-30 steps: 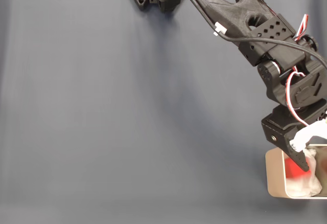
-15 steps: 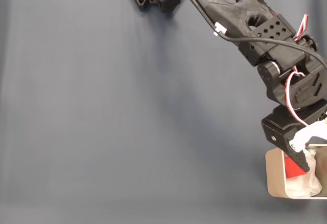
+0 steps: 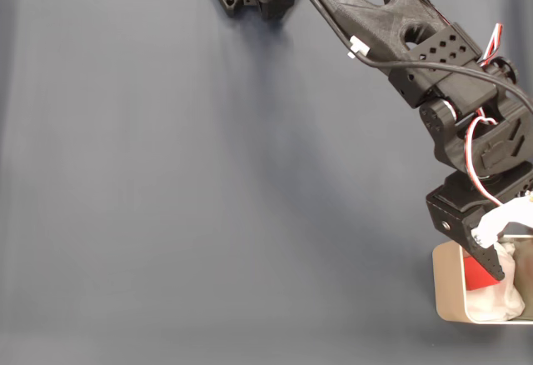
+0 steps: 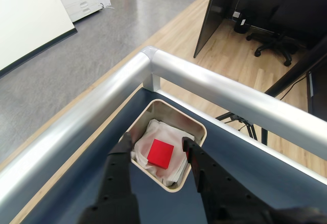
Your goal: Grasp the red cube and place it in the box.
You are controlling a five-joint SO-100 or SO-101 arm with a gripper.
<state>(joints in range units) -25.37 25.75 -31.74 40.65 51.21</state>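
In the wrist view the gripper (image 4: 157, 143) hangs over the box (image 4: 199, 129), its two black fingers (image 4: 118, 165) spread apart with the jaws on either side of the cube (image 4: 161, 153) and not touching it. The cube lies flat on the white padding (image 4: 173, 133) inside the box, free of the gripper, roughly in the middle of the cavity and a little toward the camera. The box is beige with rounded corners and sits on the dark blue table (image 4: 265, 170) near the corner where two silver rails (image 4: 219, 88) meet. Beyond the rails the same view shows a wooden floor (image 4: 189, 60), a grey carpeted area and a black desk with an office chair (image 4: 271, 42). In the fixed view the black arm (image 3: 391, 32) reaches from the top centre down to the lower right, where the gripper (image 3: 493, 258) is over the box (image 3: 445, 286) at the right edge of the picture. There a patch of the cube (image 3: 476, 275) shows between the box's left wall and the crumpled padding (image 3: 500, 300), partly covered by the black fingertip. Red and white wires (image 3: 476, 144) loop along the wrist. The rest of the table (image 3: 208, 190) is bare blue-grey cloth.
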